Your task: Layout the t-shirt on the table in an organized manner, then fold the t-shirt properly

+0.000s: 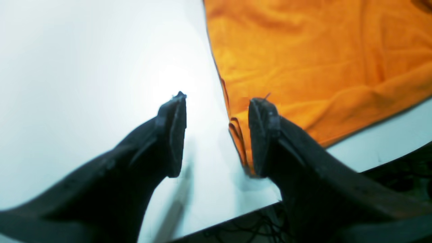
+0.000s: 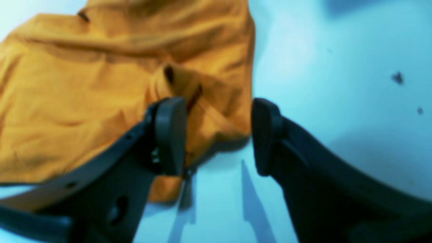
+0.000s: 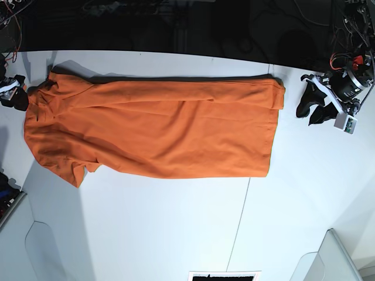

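- Orange t-shirt (image 3: 158,129) spread lengthwise along the far edge of the white tabletop (image 3: 176,228), one sleeve pointing toward the near side.
- Left gripper (image 1: 217,135) just off one end of the shirt, jaws apart, nothing held; one finger (image 1: 265,135) over the cloth's hem corner, the other over bare tabletop.
- Right gripper (image 2: 219,135) at the opposite end, jaws apart, nothing clamped; bunched cloth showing between them.
- Thin dark seam (image 3: 239,222) crossing the tabletop near the shirt's hem end.
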### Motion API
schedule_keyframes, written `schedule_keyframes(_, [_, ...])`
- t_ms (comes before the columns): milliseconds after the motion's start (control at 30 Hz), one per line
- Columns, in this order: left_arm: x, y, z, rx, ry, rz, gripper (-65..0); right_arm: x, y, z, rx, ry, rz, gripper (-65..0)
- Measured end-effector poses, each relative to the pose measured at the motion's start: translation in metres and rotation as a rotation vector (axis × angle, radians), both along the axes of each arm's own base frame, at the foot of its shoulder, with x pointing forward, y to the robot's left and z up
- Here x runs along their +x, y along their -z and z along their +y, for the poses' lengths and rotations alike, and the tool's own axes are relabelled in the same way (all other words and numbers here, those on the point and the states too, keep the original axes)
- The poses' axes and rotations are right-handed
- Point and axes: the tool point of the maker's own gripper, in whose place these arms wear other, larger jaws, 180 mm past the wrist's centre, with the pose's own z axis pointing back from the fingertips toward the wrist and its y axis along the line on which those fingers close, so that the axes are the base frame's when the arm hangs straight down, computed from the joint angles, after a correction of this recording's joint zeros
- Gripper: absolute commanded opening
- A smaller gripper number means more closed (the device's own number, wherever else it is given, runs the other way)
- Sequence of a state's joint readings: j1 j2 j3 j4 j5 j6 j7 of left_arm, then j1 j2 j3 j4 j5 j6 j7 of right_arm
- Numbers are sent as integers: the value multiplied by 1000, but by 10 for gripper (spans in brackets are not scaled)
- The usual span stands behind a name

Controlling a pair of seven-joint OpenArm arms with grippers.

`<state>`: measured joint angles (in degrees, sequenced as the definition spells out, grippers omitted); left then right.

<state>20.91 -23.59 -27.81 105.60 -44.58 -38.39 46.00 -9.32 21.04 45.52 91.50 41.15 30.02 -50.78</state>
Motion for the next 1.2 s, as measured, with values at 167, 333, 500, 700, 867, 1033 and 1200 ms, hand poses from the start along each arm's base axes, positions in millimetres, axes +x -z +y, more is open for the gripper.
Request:
schedule_keyframes(167, [14, -16, 0, 23, 42, -67, -270, 26, -20, -3, -25, 13, -98, -342])
schedule_keyframes(333, [49, -15, -25, 97, 161, -116, -230, 93, -39, 4, -44, -2, -183, -342])
schedule_keyframes(500, [88, 19, -24, 91, 139, -37, -230, 142, -11, 8, -12, 34, -112, -342])
schedule_keyframes(700, [126, 48, 0, 21, 38, 36, -230, 177, -1, 0, 12, 84, -72, -342])
schedule_keyframes(867, [150, 57, 17, -48, -55, 50, -230, 160, 29, -21, 3, 133, 12, -341])
schedule_keyframes(1033, [159, 69, 5, -99, -75, 82, -230, 156, 45, -15, 28, 129, 48, -341])
schedule_keyframes(1200, [166, 73, -22, -166, -65, 77, -230, 160, 51, 5, 10, 54, 61, -334])
